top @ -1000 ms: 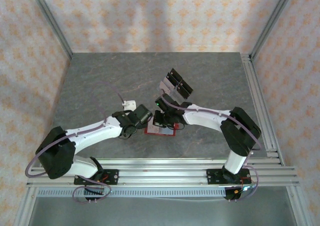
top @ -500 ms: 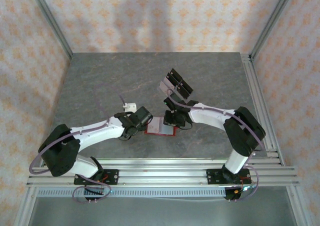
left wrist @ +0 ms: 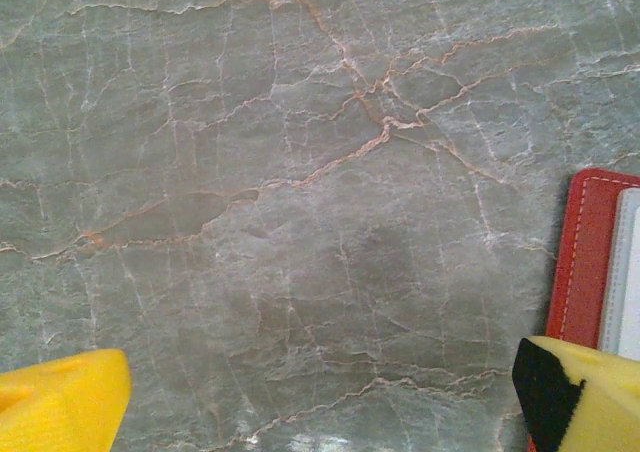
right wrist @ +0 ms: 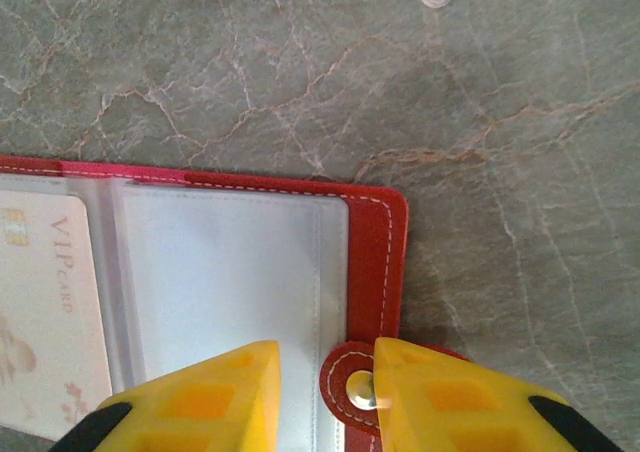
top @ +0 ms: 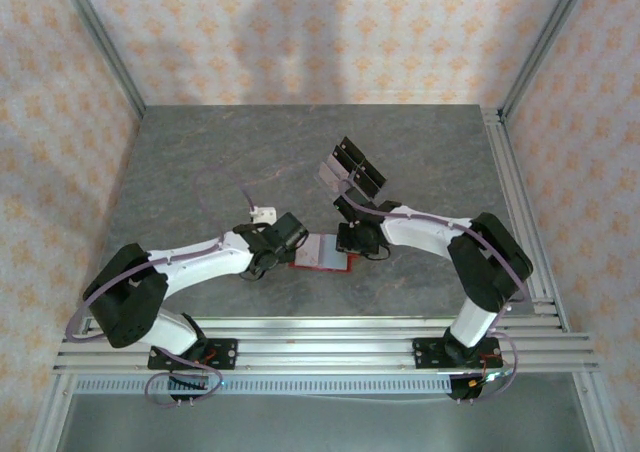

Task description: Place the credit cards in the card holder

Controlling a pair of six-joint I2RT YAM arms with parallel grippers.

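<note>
Red card holder (top: pixel 320 255) open flat on grey stone tabletop (top: pixel 200 162), lower centre of top view.
Lies long axis left-to-right between both tools. Right tool (right wrist: pixel 325 402) nearer, narrowly parted astride the snap tab (right wrist: pixel 360 390) at bottom of its view, pinching nothing; left tool (left wrist: pixel 320 407) spread wide, holder at right edge of its view. One credit card (right wrist: pixel 45 302) sleeved at left.

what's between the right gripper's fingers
The wallet's red snap tab lies in the gap between the right gripper's fingers, which stand apart on either side of it. The right wrist view shows this.
</note>
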